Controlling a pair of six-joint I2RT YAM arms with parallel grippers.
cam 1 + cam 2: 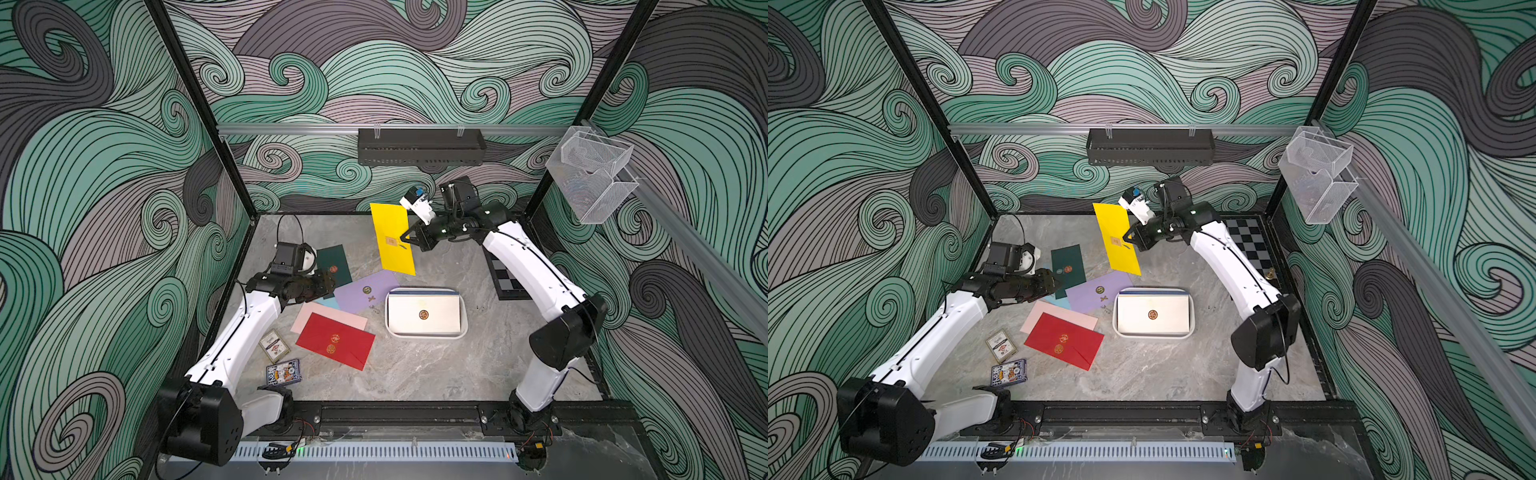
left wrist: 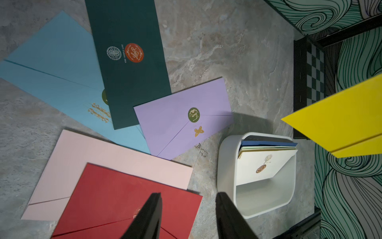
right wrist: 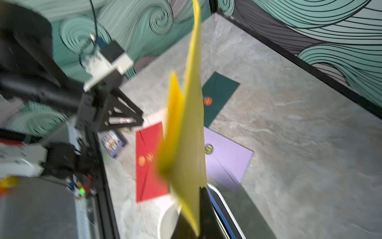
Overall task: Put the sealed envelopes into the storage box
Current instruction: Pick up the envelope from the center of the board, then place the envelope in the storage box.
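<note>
Your right tool (image 1: 405, 240) is clamped on the yellow envelope (image 1: 390, 224); your left tool (image 2: 188, 195) has its jaws apart. Card packs (image 1: 274, 345) hug the surface's left edge.

The yellow envelope (image 3: 192, 124) is smearing into blur and covering most of the right claw (image 3: 194, 215) pinching it.

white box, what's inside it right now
A cream envelope with a round seal lies uppermost in the white box. A blue envelope and paler edges show behind it. The rest is covered, so the count is unclear.
</note>
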